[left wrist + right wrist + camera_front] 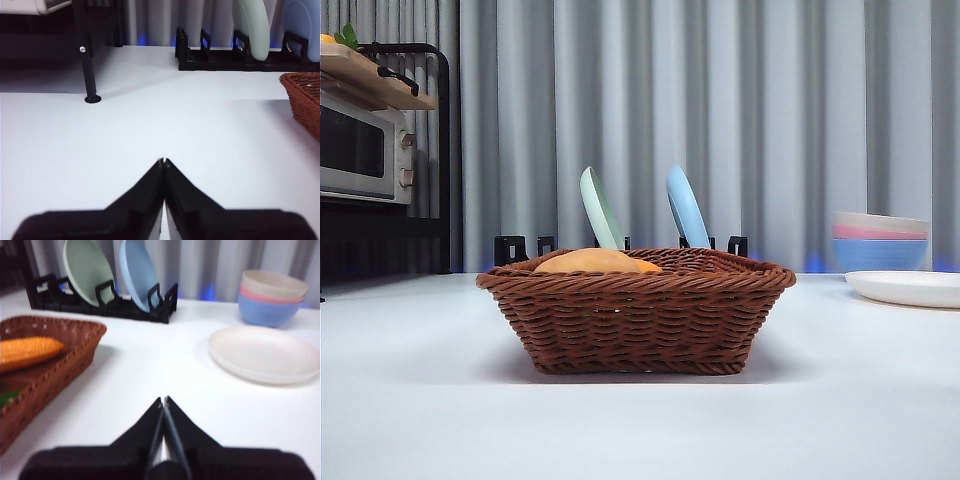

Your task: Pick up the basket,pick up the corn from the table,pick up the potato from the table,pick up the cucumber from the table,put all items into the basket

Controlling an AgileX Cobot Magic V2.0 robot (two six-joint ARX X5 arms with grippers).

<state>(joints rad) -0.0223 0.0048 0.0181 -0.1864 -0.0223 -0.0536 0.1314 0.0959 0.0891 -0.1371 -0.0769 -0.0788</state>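
The brown wicker basket (636, 315) stands on the white table (420, 400). A smooth tan lump, the potato (588, 262), shows above its rim, with an orange bit of the corn (647, 267) beside it. In the right wrist view the corn (29, 351) lies inside the basket (70, 327), and a green bit that may be the cucumber (7, 398) shows at the picture's edge. My right gripper (163, 401) is shut and empty over the bare table beside the basket. My left gripper (163, 161) is shut and empty, apart from the basket's corner (305, 97). Neither arm shows in the front view.
A black dish rack (620, 245) with a green plate (600, 208) and a blue plate (686, 207) stands behind the basket. Stacked bowls (880, 240) and a white plate (908, 288) are at the right. A microwave (365, 150) on a black stand is at the far left.
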